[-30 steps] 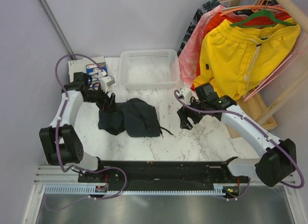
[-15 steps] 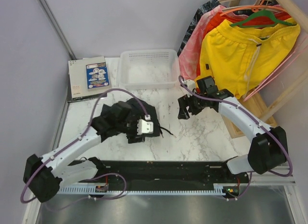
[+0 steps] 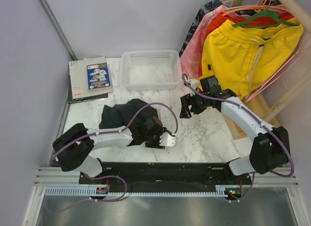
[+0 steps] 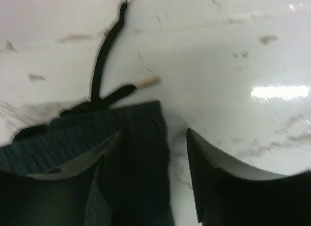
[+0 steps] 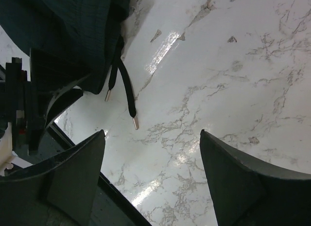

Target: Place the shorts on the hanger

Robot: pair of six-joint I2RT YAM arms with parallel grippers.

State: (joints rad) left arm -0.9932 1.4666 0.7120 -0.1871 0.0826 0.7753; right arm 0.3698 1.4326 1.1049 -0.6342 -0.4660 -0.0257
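Barely begun: poised at the shorts, heaped on the table at 9 o'clock, with the left gripper part-open astride a waistband corner, nothing pinched yet. Hovering wide open and empty near centre with the right gripper. Left to do: gripping, lifting, draping over the hanger at 2 o'clock.

White basket near booklet; yellow shorts hanging right.

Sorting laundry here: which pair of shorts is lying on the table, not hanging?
The dark navy shorts, crumpled on the marble table; the yellow shorts hang from a green hanger.
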